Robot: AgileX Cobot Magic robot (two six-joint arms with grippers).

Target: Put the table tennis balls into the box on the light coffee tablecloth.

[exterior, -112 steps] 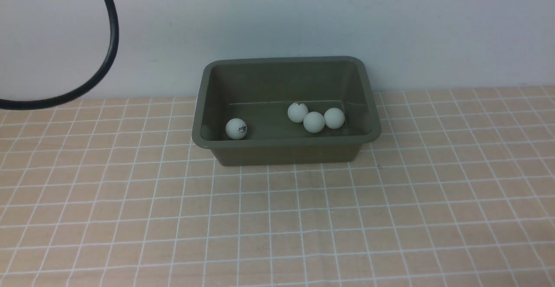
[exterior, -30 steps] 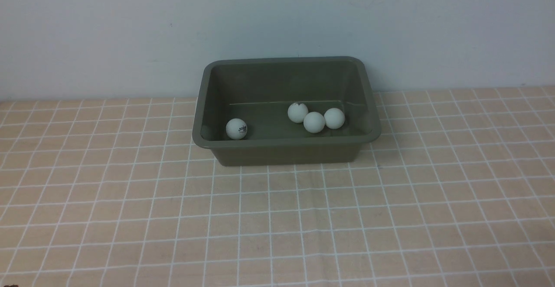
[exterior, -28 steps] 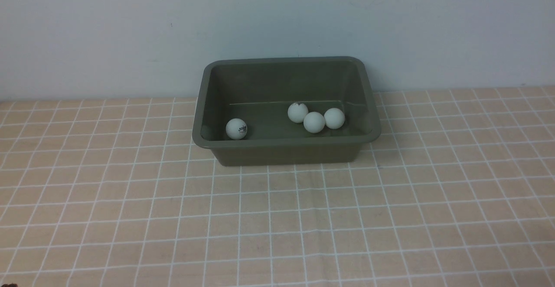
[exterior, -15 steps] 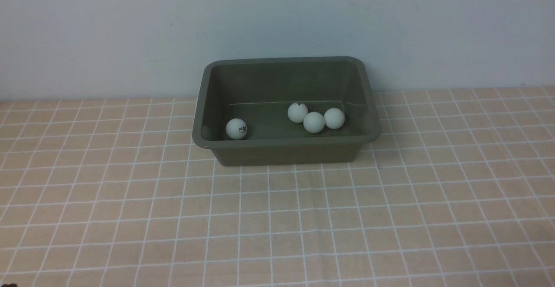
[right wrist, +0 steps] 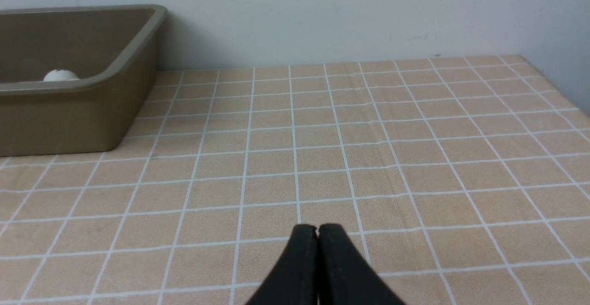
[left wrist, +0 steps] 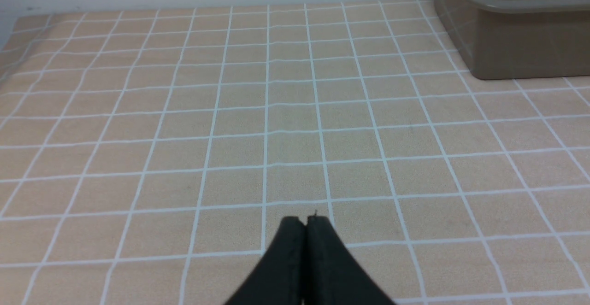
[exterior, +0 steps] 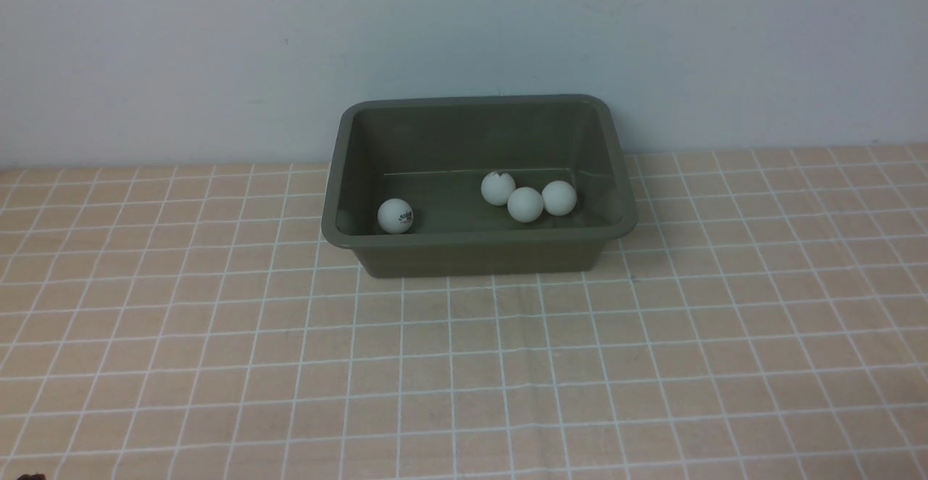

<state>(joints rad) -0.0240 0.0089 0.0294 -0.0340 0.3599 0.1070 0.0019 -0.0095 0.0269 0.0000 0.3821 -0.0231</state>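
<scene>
The olive-green box [exterior: 478, 242] stands at the back of the light coffee tablecloth [exterior: 464, 364], near the wall. Several white table tennis balls lie inside it: one with a dark logo [exterior: 395, 216] at the front left, and three clustered right of centre [exterior: 525, 204]. Neither arm shows in the front view. In the left wrist view my left gripper [left wrist: 306, 219] is shut and empty above bare cloth, with the box [left wrist: 516, 51] far off to one side. My right gripper [right wrist: 317, 228] is likewise shut and empty, the box [right wrist: 69, 116] well away from it.
A pale wall [exterior: 464, 30] rises directly behind the box. In the right wrist view the cloth ends at the table's edge [right wrist: 560, 86] beside a wall corner. Open cloth lies on both sides of the box and in front of it.
A black cable that looped at the upper left of the front view 3.7 s ago is gone. Over the last second nothing has visibly moved.
</scene>
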